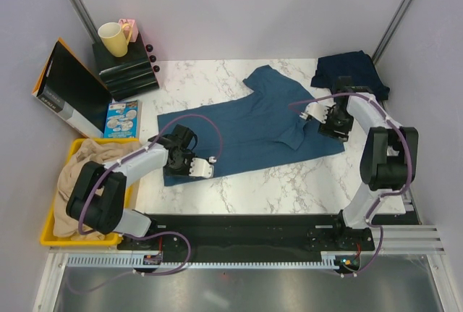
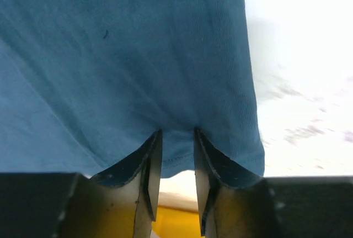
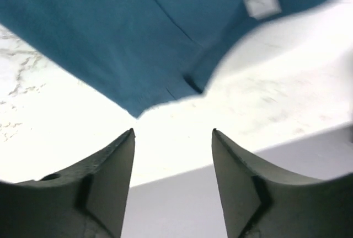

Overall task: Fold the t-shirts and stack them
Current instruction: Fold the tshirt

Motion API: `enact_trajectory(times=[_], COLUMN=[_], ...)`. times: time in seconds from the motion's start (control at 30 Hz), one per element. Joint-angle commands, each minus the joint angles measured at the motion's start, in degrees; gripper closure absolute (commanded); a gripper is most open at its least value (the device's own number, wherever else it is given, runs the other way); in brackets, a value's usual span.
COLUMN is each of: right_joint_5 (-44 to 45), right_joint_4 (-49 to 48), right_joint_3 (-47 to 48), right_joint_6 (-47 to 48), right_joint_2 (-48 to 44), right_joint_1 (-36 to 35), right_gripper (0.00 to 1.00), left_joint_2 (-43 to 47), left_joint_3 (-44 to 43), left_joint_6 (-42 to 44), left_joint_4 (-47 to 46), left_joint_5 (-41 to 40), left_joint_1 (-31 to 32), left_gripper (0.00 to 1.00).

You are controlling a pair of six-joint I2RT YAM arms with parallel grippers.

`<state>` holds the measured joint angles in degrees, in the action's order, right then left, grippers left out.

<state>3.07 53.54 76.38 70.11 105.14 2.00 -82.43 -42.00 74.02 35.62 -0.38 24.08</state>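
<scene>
Steel-blue t-shirt (image 1: 253, 127) spread | right jaws parted, empty | left jaws unclear | navy t-shirt (image 1: 351, 67) top-view only

Nothing can be read anywhere. The black box (image 1: 69, 84) left of the desk (image 1: 289, 174) carries a pale printed strip along its lower edge, too small to make out. Print on the blue packet (image 1: 122, 119) beside it is illegible. The white tag (image 3: 261, 0) on the steel-blue t-shirt (image 3: 110, 28) is blurred.

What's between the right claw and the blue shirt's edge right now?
Nothing but bare marble table; the right wrist view shows the right claw open, just short of the blue shirt.
</scene>
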Motion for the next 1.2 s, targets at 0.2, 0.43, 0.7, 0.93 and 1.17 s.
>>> enact_trajectory(times=[0.2, 0.43, 0.7, 0.93, 1.17], right_joint_5=[-6.5, -8.2, -9.3, -10.5, -9.9], right_joint_4=[2.7, -0.3, -3.6, -4.7, -6.2], right_joint_3=[5.5, 3.3, 0.6, 0.1, -0.8], right_joint_6=[-4.0, -7.9, -9.8, -11.2, -11.9], right_joint_2=[-7.9, -4.2, 0.2, 1.1, 3.4], right_joint_1=[-14.6, -21.0, -22.2, -24.1, -24.9], right_gripper=[0.39, 0.43, 0.43, 0.43, 0.48], left_joint_2=[4.5, 5.6, 8.8, 11.8, 12.0], left_joint_3=[-7.7, -8.4, -6.1, -4.3, -4.3], left_joint_6=[-8.9, -11.7, -13.0, -12.5, -12.7], left_joint_4=[12.0, 10.7, 10.4, 10.3, 10.2], left_joint_5=[2.3, 1.3, 0.6, -1.7, -1.8], left_joint_1=[0.3, 0.3, 0.3, 0.2, 0.2], left_gripper=[0.61, 0.56, 0.56, 0.56, 0.56])
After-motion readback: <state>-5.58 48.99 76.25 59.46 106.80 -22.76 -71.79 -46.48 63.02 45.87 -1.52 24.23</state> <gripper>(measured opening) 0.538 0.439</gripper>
